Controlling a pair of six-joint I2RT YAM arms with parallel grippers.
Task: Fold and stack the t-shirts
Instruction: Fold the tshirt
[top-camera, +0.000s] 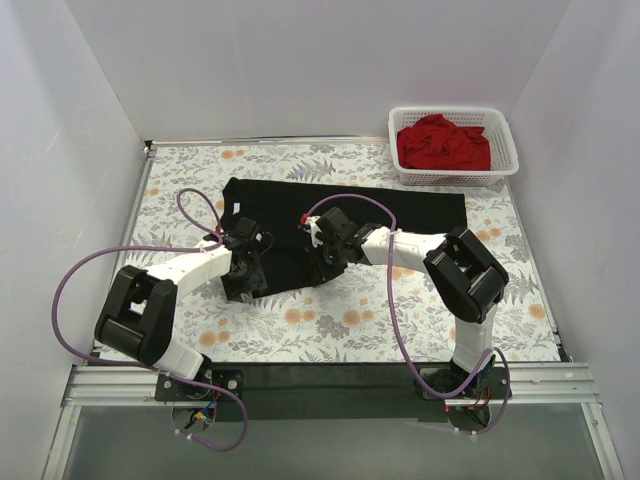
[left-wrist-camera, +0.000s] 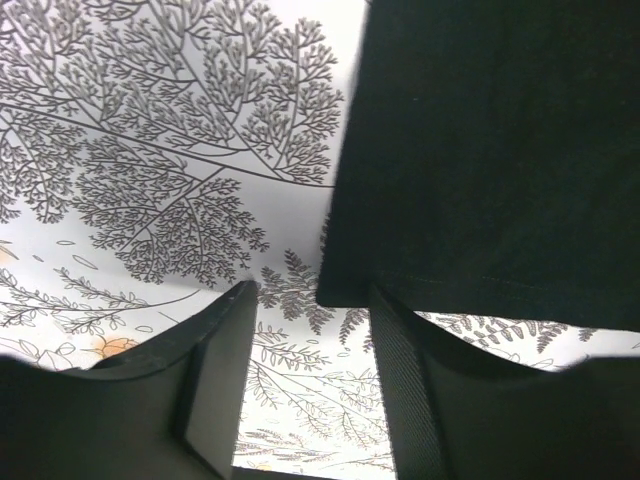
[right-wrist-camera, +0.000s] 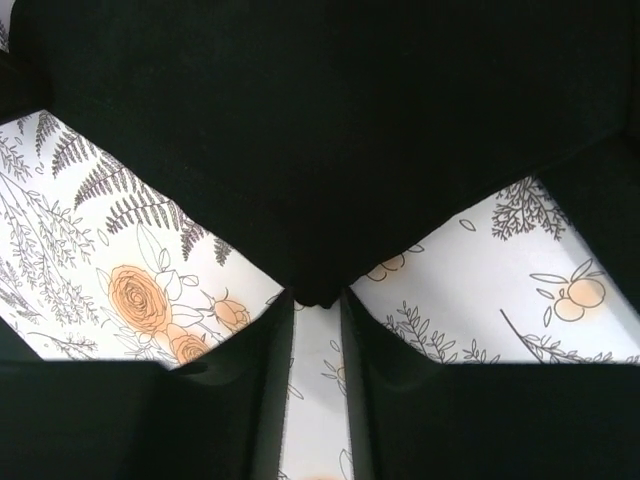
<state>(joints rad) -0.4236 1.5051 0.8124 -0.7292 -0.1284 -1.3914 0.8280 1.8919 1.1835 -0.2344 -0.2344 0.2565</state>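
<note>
The black t-shirt lies spread on the flowered table, a part of it reaching toward the arms. My left gripper is low at its near left corner. In the left wrist view my left gripper is open, with the shirt's corner between the fingertips. My right gripper is at the shirt's near edge. In the right wrist view my right gripper is closing on a point of black cloth, which fans out from it. The red t-shirt lies crumpled in the basket.
A white lattice basket stands at the table's far right corner. White walls close in the left, back and right sides. The flowered tabletop shows between the shirt and the arm bases. Purple cables loop from both arms.
</note>
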